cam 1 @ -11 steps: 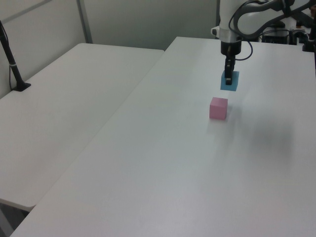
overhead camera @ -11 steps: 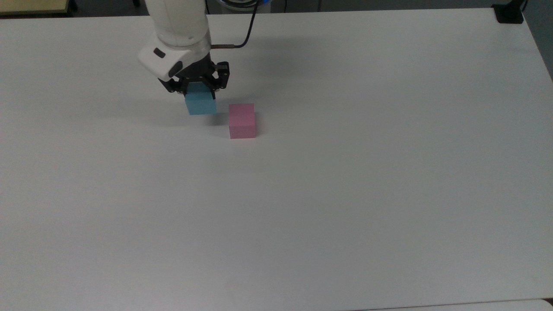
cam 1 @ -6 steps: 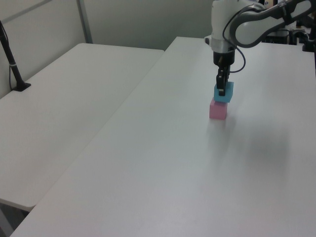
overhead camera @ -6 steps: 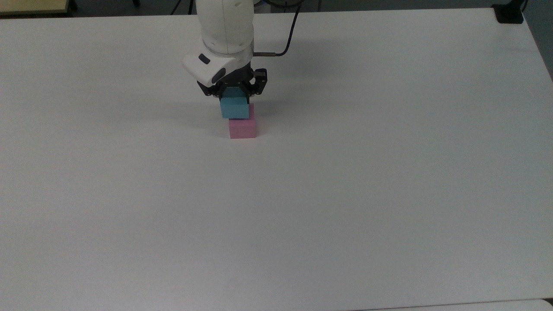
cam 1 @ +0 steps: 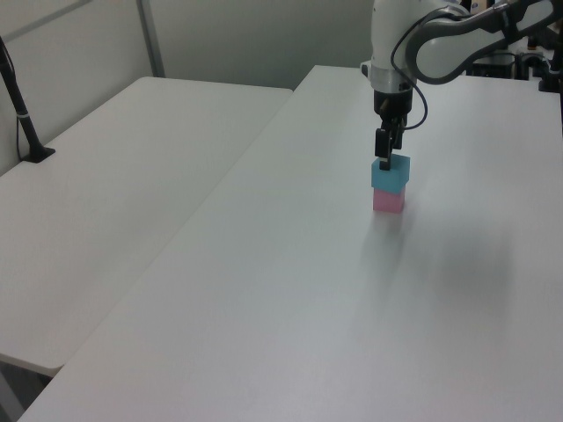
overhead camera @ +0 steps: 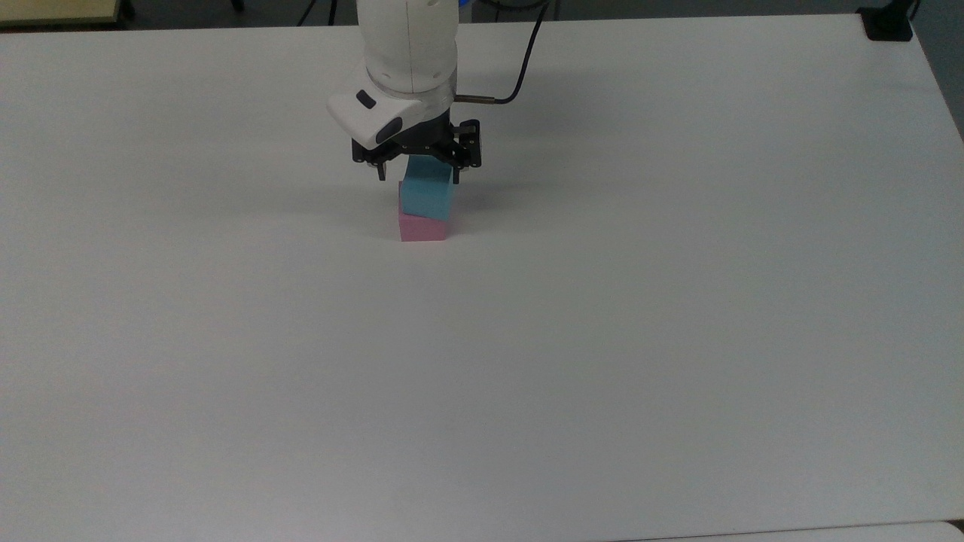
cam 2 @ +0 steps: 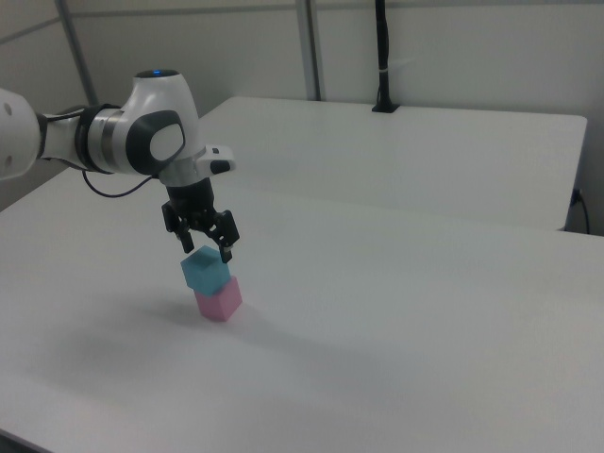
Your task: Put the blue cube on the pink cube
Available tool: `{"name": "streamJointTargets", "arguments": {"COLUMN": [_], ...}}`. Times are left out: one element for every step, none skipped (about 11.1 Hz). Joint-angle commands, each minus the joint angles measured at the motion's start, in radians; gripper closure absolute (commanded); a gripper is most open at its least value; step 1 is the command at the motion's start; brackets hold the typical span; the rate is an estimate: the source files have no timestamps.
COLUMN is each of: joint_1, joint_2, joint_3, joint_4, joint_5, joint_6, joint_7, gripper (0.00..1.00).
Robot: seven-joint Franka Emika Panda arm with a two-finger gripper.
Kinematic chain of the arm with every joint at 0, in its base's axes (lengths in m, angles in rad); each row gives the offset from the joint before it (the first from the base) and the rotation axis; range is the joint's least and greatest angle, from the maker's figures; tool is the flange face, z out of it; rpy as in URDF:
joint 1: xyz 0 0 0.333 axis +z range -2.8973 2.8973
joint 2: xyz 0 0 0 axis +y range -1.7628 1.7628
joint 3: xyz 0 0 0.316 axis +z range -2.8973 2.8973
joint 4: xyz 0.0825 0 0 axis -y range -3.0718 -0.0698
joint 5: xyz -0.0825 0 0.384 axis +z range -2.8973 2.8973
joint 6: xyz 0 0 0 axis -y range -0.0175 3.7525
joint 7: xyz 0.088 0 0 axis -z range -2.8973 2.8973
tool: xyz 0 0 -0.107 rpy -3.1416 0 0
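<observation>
A glossy white arm [cam 2: 142, 132] with grey joint sections, a black cable [overhead camera: 520, 75], and a black hand [overhead camera: 422, 175].

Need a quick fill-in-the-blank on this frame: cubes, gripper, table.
1. The blue cube sits on top of the ____ cube.
2. The gripper is ____, its fingers spread apart above the blue cube.
3. The pink cube rests on the ____ table.

Missing words: pink; open; white

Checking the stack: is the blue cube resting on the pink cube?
Yes, the blue cube sits on top of the pink cube, in the right view.
</observation>
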Motion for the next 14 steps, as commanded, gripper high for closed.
{"name": "streamJointTargets", "arguments": {"joint_1": [-0.004,-0.013,-0.024,-0.037,-0.054,-0.060,-0.062,-0.061,-0.057,-0.062,-0.074,-0.106,-0.137,-0.166], "joint_2": [-0.012,-0.032,-0.069,-0.116,-0.156,-0.194,-0.240,-0.297,-0.348,-0.366,-0.364,-0.354,-0.351,-0.344], "joint_3": [-0.004,-0.005,-0.008,-0.011,-0.014,-0.016,-0.024,-0.042,-0.077,-0.086,-0.087,-0.084,-0.082,-0.082], "joint_4": [0.043,0.053,0.082,0.114,0.136,0.151,0.155,0.156,0.155,0.156,0.158,0.156,0.158,0.158], "joint_5": [0.000,0.001,0.001,0.000,0.000,-0.002,-0.012,-0.035,-0.037,-0.037,-0.040,-0.045,-0.046,-0.043], "joint_6": [-0.033,-0.066,-0.145,-0.233,-0.302,-0.362,-0.423,-0.469,-0.485,-0.488,-0.479,-0.467,-0.432,-0.397], "joint_7": [0.022,0.022,0.023,0.022,0.023,0.023,0.033,0.037,0.024,0.014,-0.031,-0.099,-0.178,-0.244], "gripper": [0.00,0.00,0.00,0.00,0.00,0.00,0.00,0.00,0.00,0.00,0.00,0.00,0.00,0.00]}}
